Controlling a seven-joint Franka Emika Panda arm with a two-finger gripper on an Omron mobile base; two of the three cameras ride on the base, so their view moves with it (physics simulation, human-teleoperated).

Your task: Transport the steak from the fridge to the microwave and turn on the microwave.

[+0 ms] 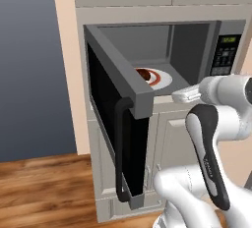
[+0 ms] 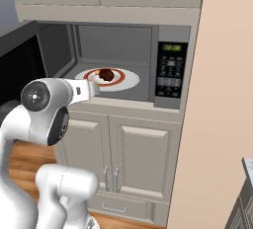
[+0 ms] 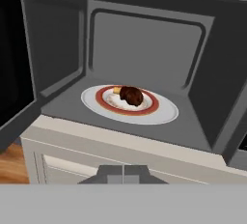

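Note:
The microwave (image 3: 144,39) stands open, its black door (image 1: 113,104) swung out to the left. Inside it, the steak (image 3: 131,95), a dark reddish-brown lump, lies on a white plate (image 3: 164,112) with a red ring; a small tan piece sits beside it. The steak (image 1: 143,73) (image 2: 105,73) rests on the same plate in both base views. My gripper (image 3: 123,174) is shut with nothing in it, just outside the front of the cavity, below and short of the plate. My hand (image 2: 89,90) points into the opening. The fridge is out of view.
The button panel (image 2: 170,72) with a green display sits right of the cavity. The door's dark bar handle (image 1: 119,148) hangs out left of my arm. Cabinet doors (image 2: 133,154) lie below, upper cabinets above, and a beige wall (image 2: 222,99) to the right.

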